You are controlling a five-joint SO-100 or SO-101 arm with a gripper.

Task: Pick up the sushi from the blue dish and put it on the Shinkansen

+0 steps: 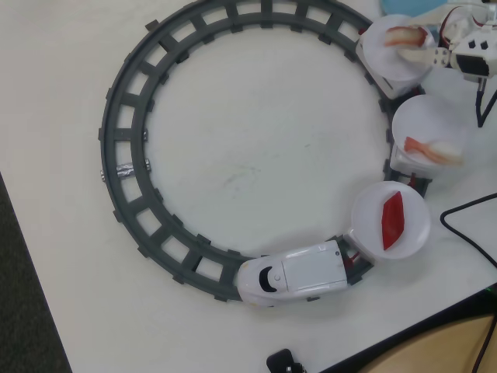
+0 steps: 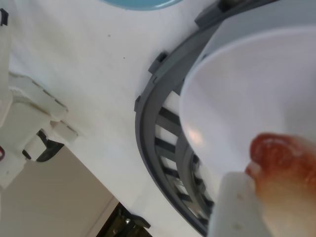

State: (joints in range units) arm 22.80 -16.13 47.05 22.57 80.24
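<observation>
The sushi (image 1: 405, 36) is at the gripper's tip, just above the round white plate (image 1: 386, 58) of the last car, at the table's far right corner in the overhead view. In the wrist view the sushi (image 2: 286, 163) fills the lower right of the picture, its red-orange top blurred and close to the lens, over the white plate (image 2: 247, 94).

The gripper (image 1: 425, 48) reaches in from the right edge of the overhead view and its tip meets the right end of the sushi over that plate. One pale finger (image 2: 237, 207) shows in the wrist view pressed against the side of the rice block. The second finger is out of sight, so I cannot tell whether the jaws are clamped on the piece or parted.

The blue dish (image 1: 419, 6) shows only as a sliver at the table's far edge, just beyond the last car; the wrist view catches its rim (image 2: 138, 4) at the top.

The Shinkansen (image 1: 293, 275) stands on the grey ring track (image 1: 128, 171) near the table's front edge, nose pointing left in the overhead view. Behind it the cars curve up the right side. The first plate (image 1: 365, 225) bears a flat red slice (image 1: 392, 220). The middle plate (image 1: 425, 116) bears a pale piece with an orange tail (image 1: 432, 149).

A black cable (image 1: 466, 225) loops on the table by the right edge.
</observation>
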